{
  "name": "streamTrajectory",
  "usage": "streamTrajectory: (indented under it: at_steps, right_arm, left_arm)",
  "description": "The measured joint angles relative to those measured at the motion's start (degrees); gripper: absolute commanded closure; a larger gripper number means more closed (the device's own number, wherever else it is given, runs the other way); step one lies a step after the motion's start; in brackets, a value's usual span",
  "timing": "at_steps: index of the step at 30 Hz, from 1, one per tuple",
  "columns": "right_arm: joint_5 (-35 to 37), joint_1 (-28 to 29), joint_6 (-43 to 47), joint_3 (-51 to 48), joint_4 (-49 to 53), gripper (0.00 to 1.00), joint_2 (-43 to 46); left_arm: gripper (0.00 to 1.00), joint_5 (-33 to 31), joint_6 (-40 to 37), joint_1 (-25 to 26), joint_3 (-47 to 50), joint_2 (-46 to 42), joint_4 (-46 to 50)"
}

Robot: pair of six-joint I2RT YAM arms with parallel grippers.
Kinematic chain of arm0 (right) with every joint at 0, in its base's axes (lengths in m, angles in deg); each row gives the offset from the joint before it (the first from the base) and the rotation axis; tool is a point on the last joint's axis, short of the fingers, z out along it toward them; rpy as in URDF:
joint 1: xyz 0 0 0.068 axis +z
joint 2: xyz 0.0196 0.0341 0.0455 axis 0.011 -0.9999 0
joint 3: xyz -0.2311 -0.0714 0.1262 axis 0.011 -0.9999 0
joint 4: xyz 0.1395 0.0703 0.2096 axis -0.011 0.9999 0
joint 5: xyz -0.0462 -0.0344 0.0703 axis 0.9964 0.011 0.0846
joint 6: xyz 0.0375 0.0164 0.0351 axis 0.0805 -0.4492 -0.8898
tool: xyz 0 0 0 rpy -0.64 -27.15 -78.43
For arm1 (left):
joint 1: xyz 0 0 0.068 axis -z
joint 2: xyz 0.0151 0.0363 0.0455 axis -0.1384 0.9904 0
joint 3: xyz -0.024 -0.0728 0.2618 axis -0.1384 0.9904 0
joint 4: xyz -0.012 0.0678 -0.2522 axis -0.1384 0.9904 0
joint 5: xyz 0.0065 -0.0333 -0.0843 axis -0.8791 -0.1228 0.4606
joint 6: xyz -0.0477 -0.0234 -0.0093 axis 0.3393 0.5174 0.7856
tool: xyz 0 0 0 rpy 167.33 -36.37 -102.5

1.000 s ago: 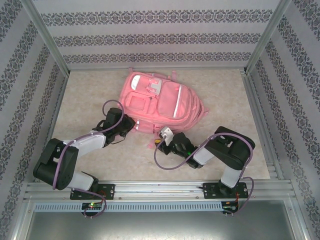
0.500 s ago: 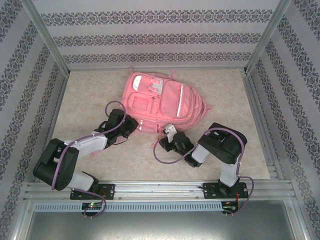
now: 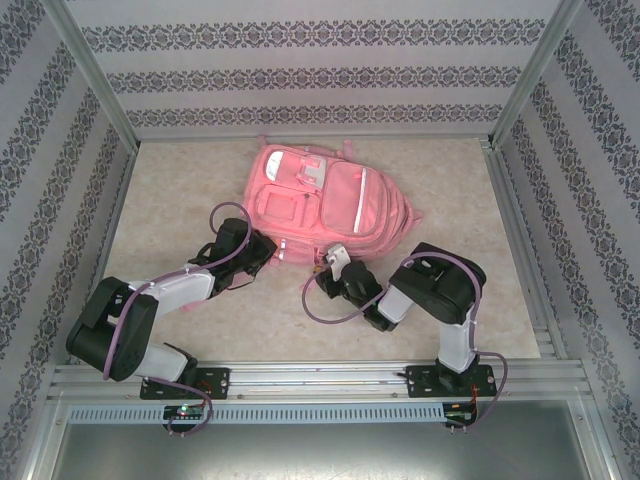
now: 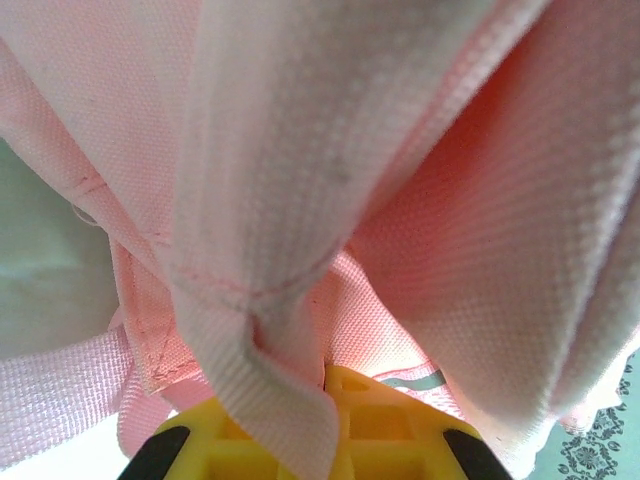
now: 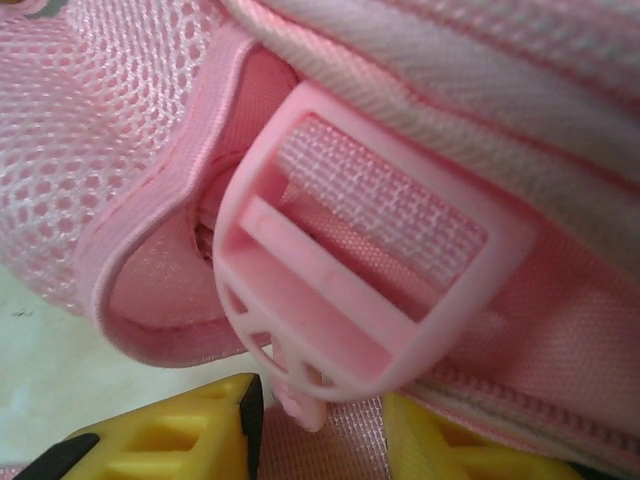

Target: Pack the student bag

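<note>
Pink student bag lies flat mid-worktop. Left end effector is clamped on its near-edge fabric fold. Right end effector is still open around strap webbing beneath the buckle.

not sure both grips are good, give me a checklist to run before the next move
1. left gripper shut on a fold of the bag: ok
2. right gripper clamped on the strap between its fingers: not ok, still open
3. buckle clear of the right fingers: not ok, its lower tab dips between them
4. bag lying flat on the table, front up: ok
</note>
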Motion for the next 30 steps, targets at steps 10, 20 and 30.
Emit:
streamTrajectory:
  at_steps: [10, 20, 30]
  right_arm:
    - [0.9, -0.7, -0.1, 1.7, -0.9, 0.88, -1.7]
    - [0.1, -0.7, 0.2, 1.6, -1.4, 1.00, -1.5]
    - [1.0, -0.8, 0.4, -4.0, -1.1, 1.00, 4.1]
  left_arm:
    - [1.00, -0.5, 0.2, 0.0, 0.7, 0.0, -1.5]
    - [1.00, 0.4, 0.2, -0.8, 1.5, 0.0, -2.7]
    - [1.00, 5.2, -0.5, -4.5, 2.8, -2.6, -1.9]
